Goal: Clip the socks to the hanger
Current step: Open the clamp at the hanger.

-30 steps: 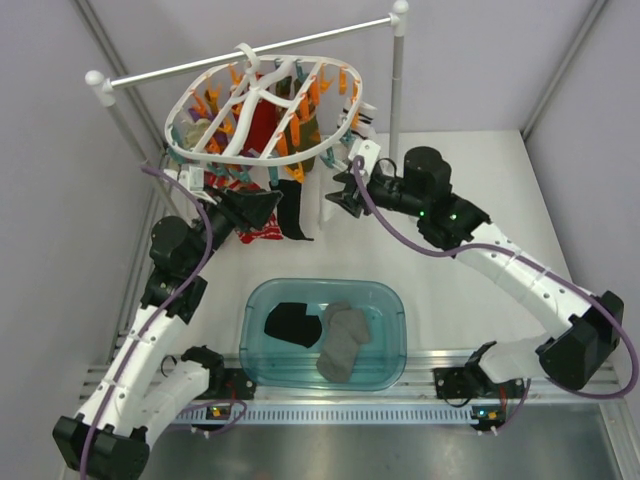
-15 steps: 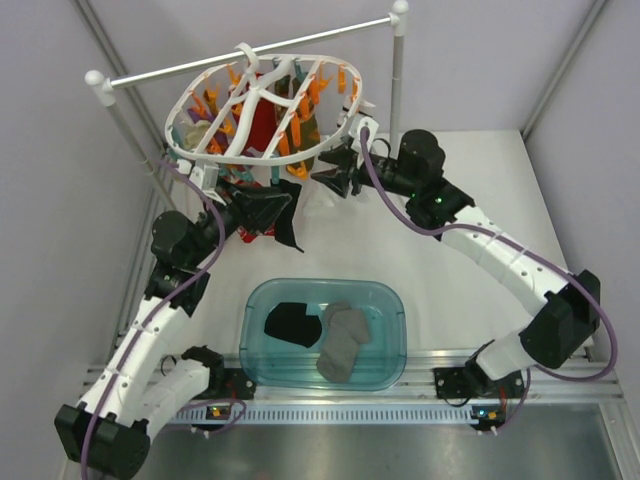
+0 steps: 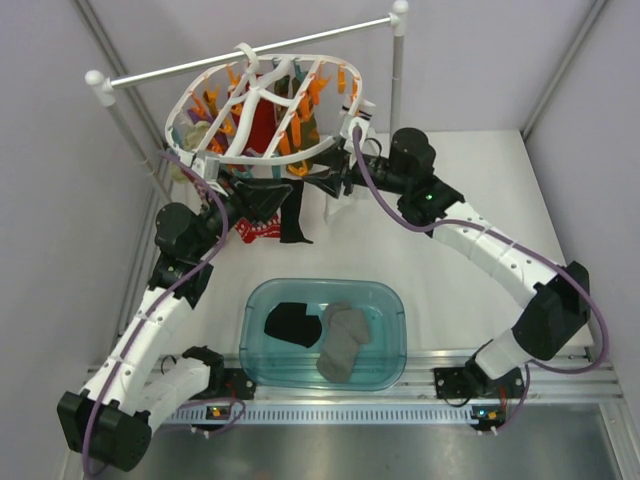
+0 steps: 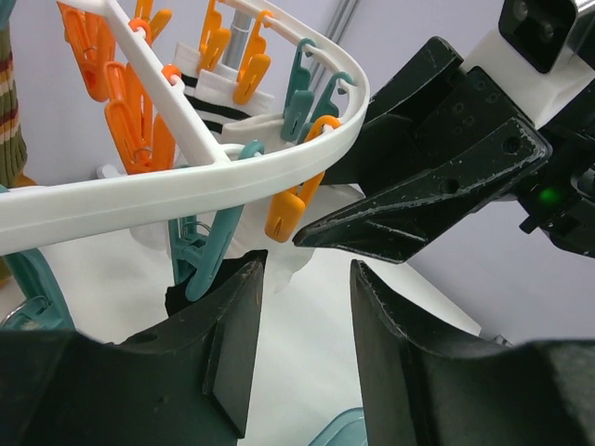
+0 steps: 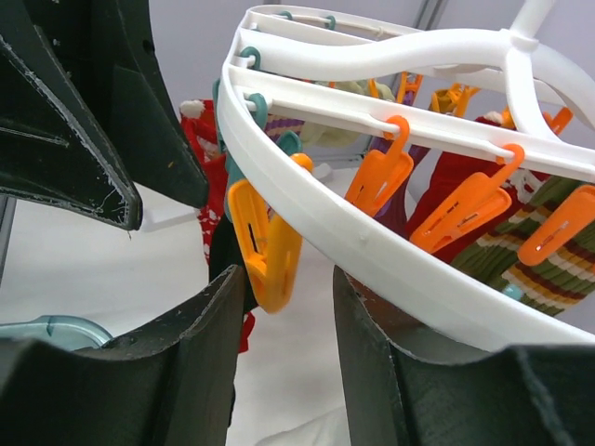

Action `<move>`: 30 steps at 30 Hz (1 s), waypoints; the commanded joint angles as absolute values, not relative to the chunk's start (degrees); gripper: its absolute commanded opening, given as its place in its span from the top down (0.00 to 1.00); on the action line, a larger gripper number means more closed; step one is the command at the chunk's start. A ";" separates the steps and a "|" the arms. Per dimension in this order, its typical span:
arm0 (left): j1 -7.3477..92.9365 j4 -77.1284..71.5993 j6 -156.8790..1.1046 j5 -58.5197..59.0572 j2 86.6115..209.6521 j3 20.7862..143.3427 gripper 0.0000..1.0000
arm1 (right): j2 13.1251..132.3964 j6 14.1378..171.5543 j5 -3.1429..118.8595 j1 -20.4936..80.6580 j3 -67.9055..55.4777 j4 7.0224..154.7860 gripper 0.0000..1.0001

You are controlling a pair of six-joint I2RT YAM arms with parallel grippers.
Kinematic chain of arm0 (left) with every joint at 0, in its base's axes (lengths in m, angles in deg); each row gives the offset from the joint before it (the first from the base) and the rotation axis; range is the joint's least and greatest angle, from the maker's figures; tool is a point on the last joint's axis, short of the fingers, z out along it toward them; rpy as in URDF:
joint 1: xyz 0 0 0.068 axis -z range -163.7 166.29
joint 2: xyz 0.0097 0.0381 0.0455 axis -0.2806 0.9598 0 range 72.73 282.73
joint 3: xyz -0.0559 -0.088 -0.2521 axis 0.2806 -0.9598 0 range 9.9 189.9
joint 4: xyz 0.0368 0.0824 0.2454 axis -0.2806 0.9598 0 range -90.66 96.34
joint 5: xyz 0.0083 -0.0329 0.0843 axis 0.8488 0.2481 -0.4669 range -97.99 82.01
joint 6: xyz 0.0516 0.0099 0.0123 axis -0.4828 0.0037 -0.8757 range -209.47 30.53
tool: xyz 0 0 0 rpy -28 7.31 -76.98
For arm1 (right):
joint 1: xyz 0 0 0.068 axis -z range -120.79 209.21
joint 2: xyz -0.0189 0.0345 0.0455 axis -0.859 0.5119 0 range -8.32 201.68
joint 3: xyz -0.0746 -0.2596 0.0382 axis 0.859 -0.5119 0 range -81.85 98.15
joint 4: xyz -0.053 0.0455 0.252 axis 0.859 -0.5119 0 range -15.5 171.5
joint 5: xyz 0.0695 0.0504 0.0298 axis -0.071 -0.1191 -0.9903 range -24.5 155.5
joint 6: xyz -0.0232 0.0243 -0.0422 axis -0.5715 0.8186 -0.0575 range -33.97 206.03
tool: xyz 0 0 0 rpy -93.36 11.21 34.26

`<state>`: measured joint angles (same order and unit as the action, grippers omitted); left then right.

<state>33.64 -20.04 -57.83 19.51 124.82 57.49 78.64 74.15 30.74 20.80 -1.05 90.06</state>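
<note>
Well, nearest me the second black sock (image 3: 291,324) lies in the tub (image 3: 395,300) beside a grey sock (image 3: 343,340). Further out, the first black sock (image 3: 293,215) dangles under the near rim of the hanger (image 5: 372,246). My left end effector (image 4: 307,269) stands released and empty. The right end effector (image 5: 288,279) straddles an orange clip (image 5: 265,246), and I cannot tell whether it is gripping. I'd squeeze that clip wide, then seat the cuff deep before letting go.

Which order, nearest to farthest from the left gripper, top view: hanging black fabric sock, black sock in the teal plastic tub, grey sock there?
From the left gripper:
1. Hanging black fabric sock, just off its fingertips.
2. Black sock in the teal plastic tub, left side.
3. Grey fabric sock, right of centre in the tub.
</note>
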 commanded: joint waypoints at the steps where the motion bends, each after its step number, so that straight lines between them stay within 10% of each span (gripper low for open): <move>1: 33.79 -24.83 -56.34 18.90 124.93 59.82 0.52 | 79.48 73.99 28.41 19.57 2.26 93.63 0.57; 8: 33.79 -25.36 -53.52 18.72 125.90 60.34 0.52 | 80.71 74.61 29.73 18.43 3.49 94.68 0.59; 20: 34.75 -22.20 -49.30 12.32 126.78 62.45 0.48 | 78.96 75.40 34.47 15.35 2.00 93.89 0.99; 25: 35.10 -20.17 -50.79 8.44 126.51 63.16 0.48 | 77.99 75.31 35.61 14.47 0.77 93.72 0.99; 30: 35.10 -19.47 -51.32 7.65 126.95 63.24 0.48 | 77.81 74.96 37.72 14.56 0.07 93.63 0.76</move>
